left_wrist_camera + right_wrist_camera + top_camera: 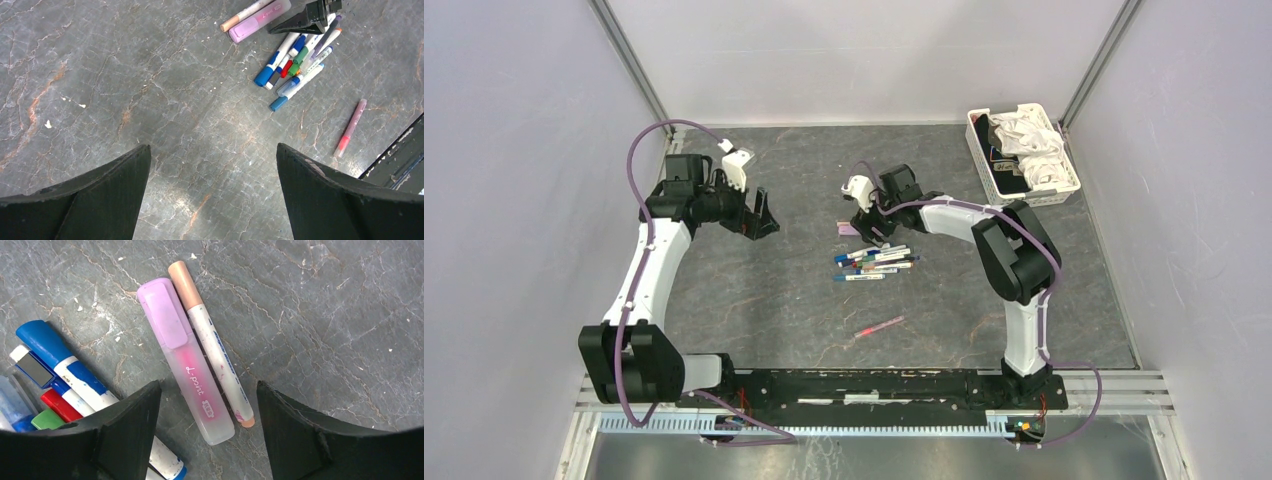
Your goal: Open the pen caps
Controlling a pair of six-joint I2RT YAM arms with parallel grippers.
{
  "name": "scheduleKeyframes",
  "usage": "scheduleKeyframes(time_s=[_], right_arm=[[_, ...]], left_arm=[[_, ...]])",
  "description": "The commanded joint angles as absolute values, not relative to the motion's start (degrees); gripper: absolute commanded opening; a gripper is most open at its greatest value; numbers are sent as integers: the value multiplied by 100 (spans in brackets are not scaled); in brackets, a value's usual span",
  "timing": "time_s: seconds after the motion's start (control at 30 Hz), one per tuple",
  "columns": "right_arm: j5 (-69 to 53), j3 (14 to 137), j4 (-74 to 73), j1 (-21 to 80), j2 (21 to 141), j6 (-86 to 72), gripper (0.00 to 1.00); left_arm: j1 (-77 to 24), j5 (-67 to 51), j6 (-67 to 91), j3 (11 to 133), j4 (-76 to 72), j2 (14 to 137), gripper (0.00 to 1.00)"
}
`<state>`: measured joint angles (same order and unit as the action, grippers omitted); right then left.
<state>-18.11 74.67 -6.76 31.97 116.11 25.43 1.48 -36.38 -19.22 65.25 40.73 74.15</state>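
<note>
Tabletop (804, 300): dark grey, stone-look surface with pale and rust-brown veins, fairly matte.
Specks (47, 123): small white flecks scattered over the surface.
Back wall (854, 60): plain pale grey-lilac panel that meets the far edge of the tabletop.
Left wall (504, 200): the same plain panel, closing that side.
Right wall (1204, 250): the same plain panel, closing the other side.
Left post (629, 60): slim aluminium profile in the far corner.
Right post (1099, 60): matching profile in the other far corner.
Rails (1124, 385): silver slotted aluminium strips running across the near edge.
Light: soft and even from above, with faint shadows and a pale sheen on the tabletop in the left wrist view.
</note>
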Motion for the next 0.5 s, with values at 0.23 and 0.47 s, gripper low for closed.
scheduleKeyframes(time_s=[0.23,0.47], right_arm=[[-1595,6532,-44,3308,10543,2452,73],[-1719,6610,-43,3359,10559,2426,67]], left_arm=[[150,-3871,-2214,6610,4157,7438,100],[145,-3913,-2251,6636,4224,7428,100]])
